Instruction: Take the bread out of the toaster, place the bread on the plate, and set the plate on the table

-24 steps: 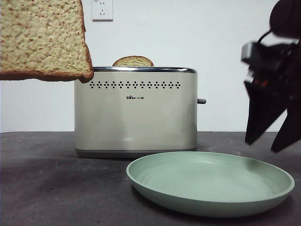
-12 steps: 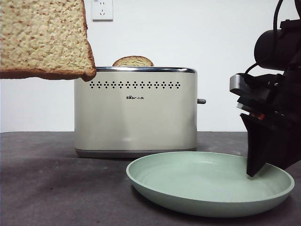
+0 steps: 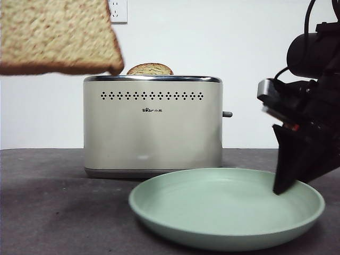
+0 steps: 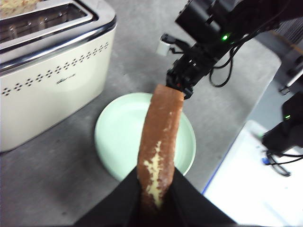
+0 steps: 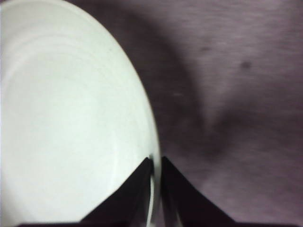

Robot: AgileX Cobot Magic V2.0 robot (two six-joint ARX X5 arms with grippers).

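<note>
Nearest, the mint-green plate [image 3: 226, 212] lies on the table [image 3: 53, 212], its right rim pinched between the right gripper's [image 5: 155, 163] 2 nearly closed jaws. Upper left, the left gripper [image 4: 156, 182] clamps the bread [image 3: 58, 34] aloft. Behind stands the toaster [image 3: 153, 127], a second slice [image 3: 150, 69] showing above it.

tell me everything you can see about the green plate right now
The plate is round, shallow and pale mint green, matte and plain, with faint concentric rings on its inner face and a low raised rim. It is empty. It sits in front of the toaster, apart from it, on the dark table. The right gripper has its jaws closed on the rim, one inside and one outside. The bread, held by the left gripper, hangs above without touching it.
</note>
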